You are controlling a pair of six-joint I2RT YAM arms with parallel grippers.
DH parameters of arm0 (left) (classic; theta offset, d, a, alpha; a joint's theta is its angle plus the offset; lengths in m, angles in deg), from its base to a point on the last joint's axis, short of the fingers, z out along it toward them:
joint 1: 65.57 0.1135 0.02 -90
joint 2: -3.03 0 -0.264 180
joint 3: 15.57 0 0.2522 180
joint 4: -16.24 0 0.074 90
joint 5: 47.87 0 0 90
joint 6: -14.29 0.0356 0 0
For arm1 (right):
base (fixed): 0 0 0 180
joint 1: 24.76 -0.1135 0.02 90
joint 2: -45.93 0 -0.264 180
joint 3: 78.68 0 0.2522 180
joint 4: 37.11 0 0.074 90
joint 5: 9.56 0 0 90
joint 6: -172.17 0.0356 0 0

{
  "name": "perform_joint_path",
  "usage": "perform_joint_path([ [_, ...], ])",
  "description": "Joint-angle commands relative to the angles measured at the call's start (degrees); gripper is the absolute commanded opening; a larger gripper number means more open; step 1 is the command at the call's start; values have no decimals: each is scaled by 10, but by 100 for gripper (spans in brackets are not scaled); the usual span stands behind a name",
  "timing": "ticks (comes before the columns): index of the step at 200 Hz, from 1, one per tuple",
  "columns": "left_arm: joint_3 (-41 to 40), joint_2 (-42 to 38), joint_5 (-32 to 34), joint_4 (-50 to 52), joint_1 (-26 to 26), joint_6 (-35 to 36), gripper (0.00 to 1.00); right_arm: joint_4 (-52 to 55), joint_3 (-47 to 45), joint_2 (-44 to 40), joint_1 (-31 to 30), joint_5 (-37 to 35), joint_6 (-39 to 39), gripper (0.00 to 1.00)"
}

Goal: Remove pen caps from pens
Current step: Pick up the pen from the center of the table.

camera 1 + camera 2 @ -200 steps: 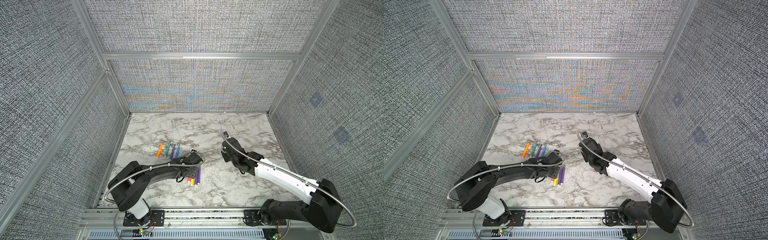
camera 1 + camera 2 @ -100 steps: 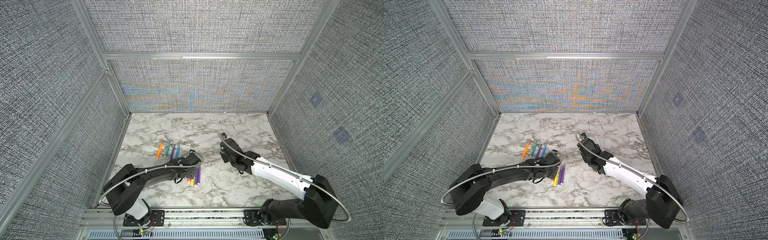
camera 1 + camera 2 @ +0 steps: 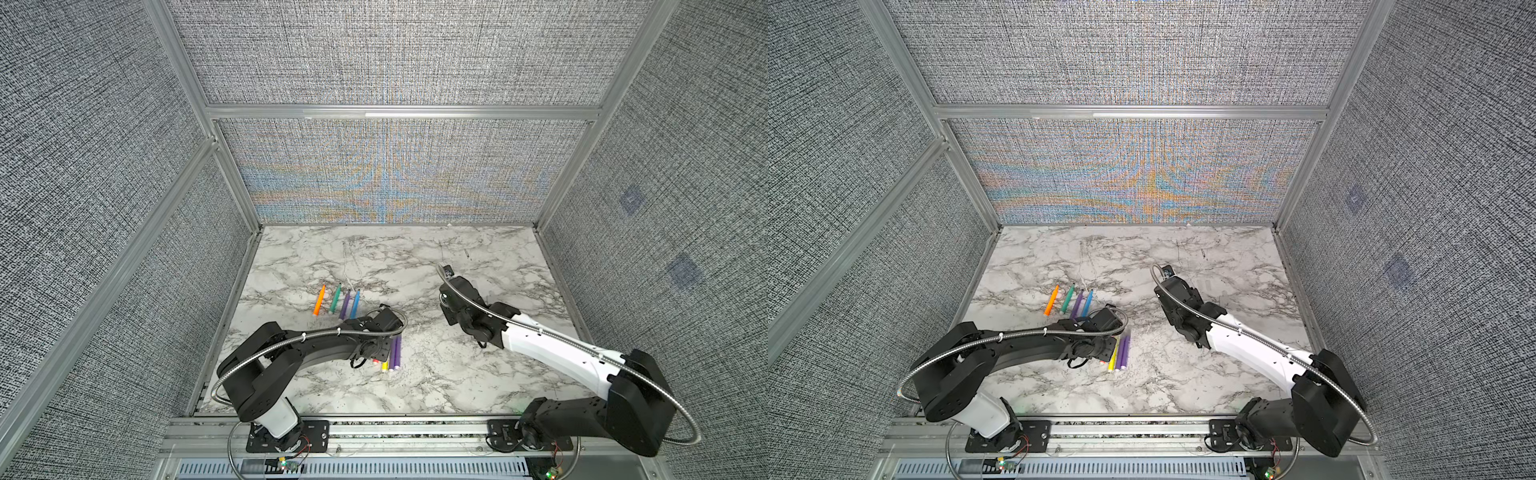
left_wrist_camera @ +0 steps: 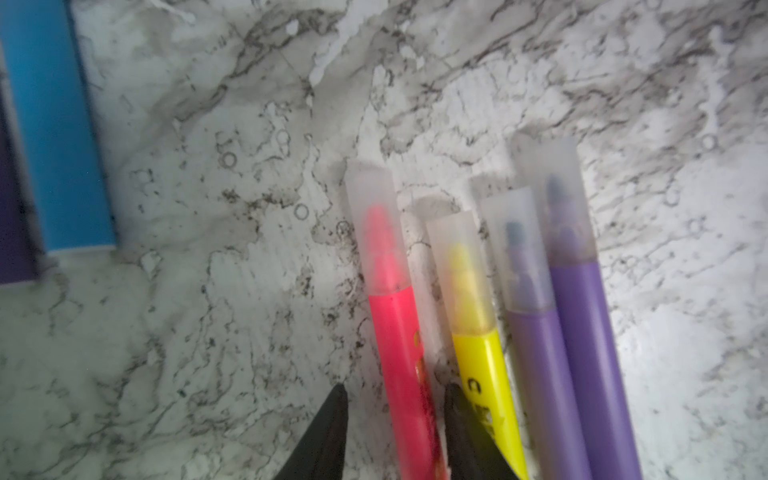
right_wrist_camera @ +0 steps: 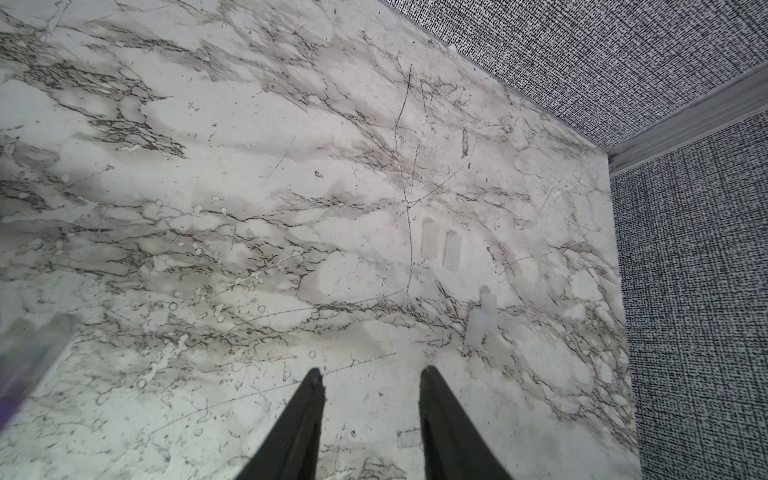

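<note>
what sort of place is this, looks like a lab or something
Most likely a robot test cell in a lab: a marble-patterned tabletop boxed in by grey woven-look wall panels on aluminium framing, with a left arm and right arm mounted on a rail along its front edge.

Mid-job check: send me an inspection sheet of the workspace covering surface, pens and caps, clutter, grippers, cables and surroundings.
Surface: marble tabletop, veined, scuffed.
Job's things: orange pen, green pen, purple pen and blue pen in the far row, apparently uncapped. Red pen, yellow pen and purple pair lie together, caps still on. Four loose caps on the marble, seen in the right wrist view.
Clutter: nothing seen.
Grippers: left gripper fingers straddle the red pen, not clamped. Right gripper open, empty.
Cables: left arm cable and right arm cable, no snag seen.
Surroundings: grey woven wall panels, aluminium framing.
</note>
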Motion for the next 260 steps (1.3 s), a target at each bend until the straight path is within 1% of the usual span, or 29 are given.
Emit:
perform_joint_path([
  [1, -14, 11, -21, 10, 1, -11, 39, -12, 0, 1, -1, -12, 5, 42],
  [21, -31, 12, -34, 1, 0, -16, 38, -7, 1, 1, -1, -12, 6, 42],
  [72, -43, -2, -35, 1, 0, -21, 30, -7, 0, -7, -1, -18, 9, 41],
  [80, -43, -5, -35, 2, 0, -21, 28, -8, 0, -7, -1, -19, 9, 41],
  [94, -43, -12, -34, 2, 0, -20, 21, -8, 0, -8, -1, -21, 9, 41],
  [108, -45, -18, -31, 2, 0, -20, 20, -9, 0, -8, -1, -23, 10, 41],
  [117, -46, -23, -28, 2, 0, -20, 17, -10, 0, -7, -1, -24, 10, 42],
  [139, -58, -50, -24, -7, 0, -21, 12, -16, 0, -9, -1, -24, 13, 41],
  [142, -60, -55, -25, -11, 0, -21, 11, -18, -15, -10, -1, -24, 14, 42],
  [159, -79, -95, -22, -30, -1, -20, 8, -36, -31, -18, -1, -10, 19, 41],
  [174, -97, -141, -16, -46, 0, -17, 5, -74, -62, -40, -1, 26, 27, 41],
  [180, -107, -156, -17, -58, -2, -14, 4, -98, -79, -53, -1, 53, 30, 41],
  [183, -112, -180, -18, -64, -1, -12, 3, -112, -88, -61, -1, 69, 32, 41],
  [192, -130, -217, -24, -89, -2, -6, 3, -160, -122, -88, -3, 121, 35, 41],
  [212, -169, -302, -47, -143, -3, 7, 6, -303, -212, -157, -4, 234, 64, 41],
  [233, -216, -390, -80, -206, -3, 11, 8, -491, -310, -212, -4, 356, 111, 43],
  [246, -242, -435, -94, -234, -3, 9, 8, -568, -341, -223, -5, 393, 141, 43],
  [260, -262, -473, -111, -251, -2, 10, 8, -611, -349, -216, -6, 428, 166, 43],
])
